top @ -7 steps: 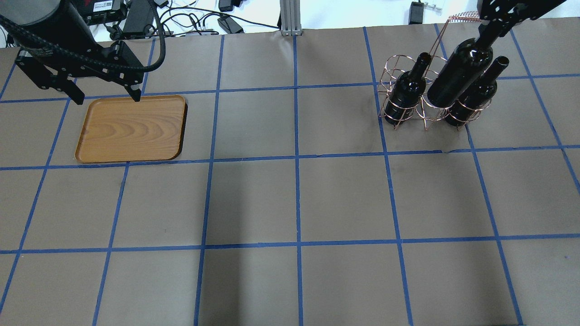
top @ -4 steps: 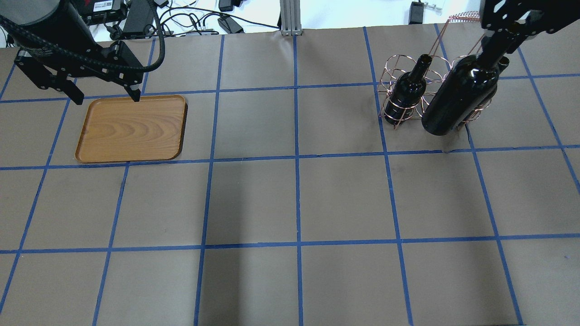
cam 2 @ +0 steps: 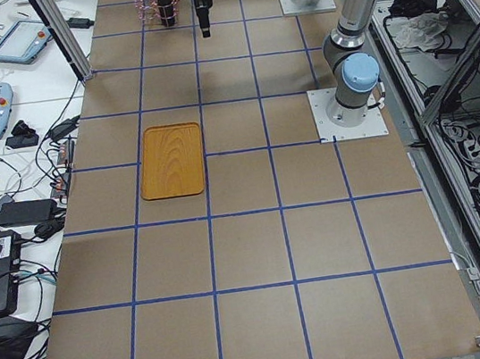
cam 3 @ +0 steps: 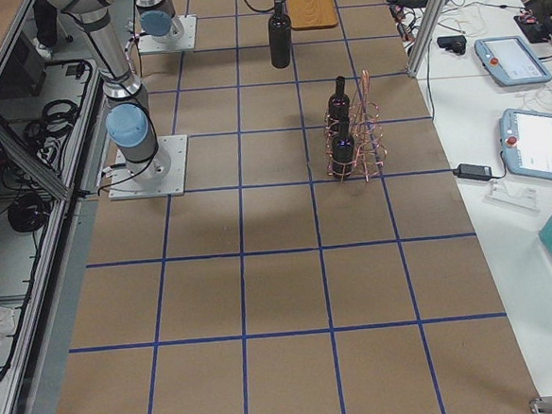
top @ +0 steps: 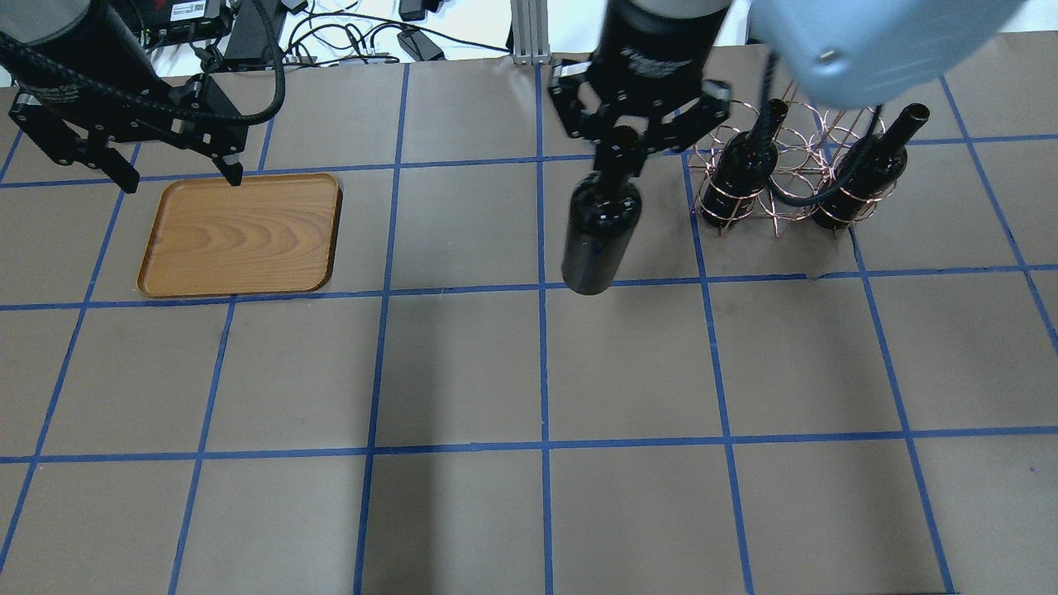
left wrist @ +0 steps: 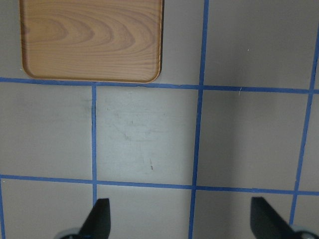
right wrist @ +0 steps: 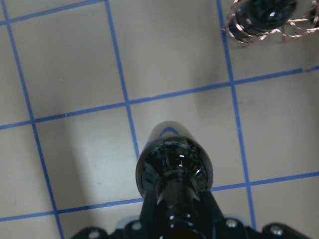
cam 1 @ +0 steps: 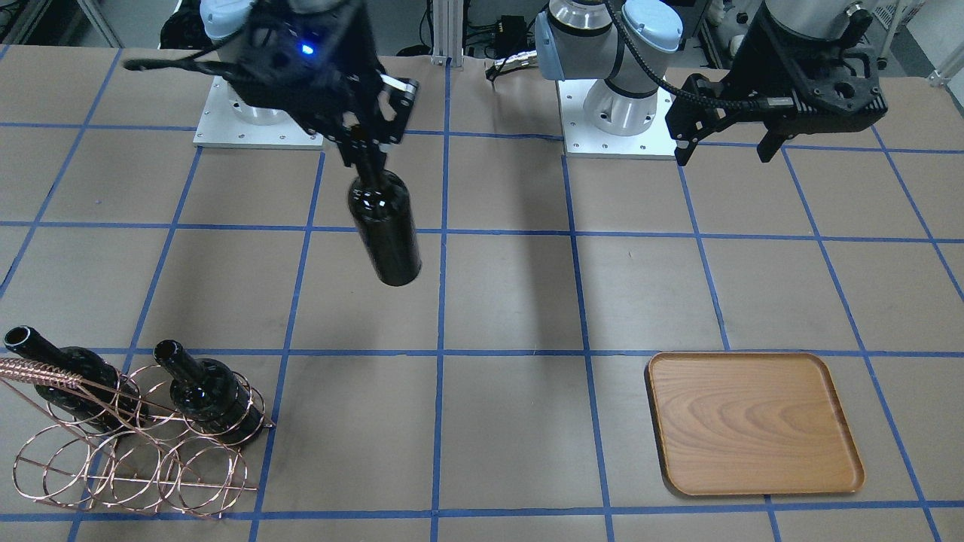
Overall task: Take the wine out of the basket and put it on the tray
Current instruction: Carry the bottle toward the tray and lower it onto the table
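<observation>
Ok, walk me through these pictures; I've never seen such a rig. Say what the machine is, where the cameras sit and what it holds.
It is a robot with two arms at a taped table. Each arm ends in a two-finger tool. Two pictures look down, from behind the robot and from facing it; two come from the table's ends, two from wrist cameras. The right tool grips a dark wine bottle by its neck, hanging above the table. In the copper wire basket stand two more bottles. The left tool is open and empty, near the bare wooden tray.
</observation>
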Controlling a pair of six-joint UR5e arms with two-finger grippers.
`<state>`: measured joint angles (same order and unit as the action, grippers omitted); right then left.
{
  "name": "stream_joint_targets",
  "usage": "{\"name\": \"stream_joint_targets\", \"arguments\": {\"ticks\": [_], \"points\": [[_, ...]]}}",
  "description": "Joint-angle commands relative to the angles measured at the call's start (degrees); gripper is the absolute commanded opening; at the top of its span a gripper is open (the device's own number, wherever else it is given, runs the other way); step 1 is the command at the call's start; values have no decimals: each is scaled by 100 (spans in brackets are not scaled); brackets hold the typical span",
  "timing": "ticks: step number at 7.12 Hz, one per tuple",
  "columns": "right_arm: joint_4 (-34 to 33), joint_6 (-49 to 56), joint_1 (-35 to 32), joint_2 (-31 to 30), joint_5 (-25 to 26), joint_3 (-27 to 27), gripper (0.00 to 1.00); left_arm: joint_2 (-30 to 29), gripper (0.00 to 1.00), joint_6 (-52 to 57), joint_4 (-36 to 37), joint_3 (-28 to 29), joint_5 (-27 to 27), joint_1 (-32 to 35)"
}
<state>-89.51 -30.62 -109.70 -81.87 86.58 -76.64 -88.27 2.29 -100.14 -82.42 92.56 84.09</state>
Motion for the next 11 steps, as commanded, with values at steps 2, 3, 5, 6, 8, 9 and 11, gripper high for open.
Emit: {"name": "stream_joint_targets", "arguments": {"ticks": [2, 3, 5, 6, 8, 9, 11], "points": [[-1484, -1148, -1131, 934, 278, -419, 6, 63, 100, 87, -136, 24, -27, -330], [-1769, -1113, -1141, 936, 289, -622, 7, 90, 100, 122, -207, 7, -27, -375], [-1807, -1104, -1141, 936, 289, -677, 9, 99, 100, 122, -234, 7, -27, -376], [-1798, -1174, -1141, 919, 289, -677, 14, 99, 100, 122, -234, -2, -27, -376], [-1719, -1192, -1141, 892, 289, -677, 33, 108, 100, 122, -260, -2, -27, -367], [-1719, -1235, -1150, 909, 280, -685, 35, 117, 100, 122, -286, -2, -27, -376], [-1728, -1236, -1150, 944, 289, -686, 35, 126, 100, 122, -304, -11, -27, -376]]}}
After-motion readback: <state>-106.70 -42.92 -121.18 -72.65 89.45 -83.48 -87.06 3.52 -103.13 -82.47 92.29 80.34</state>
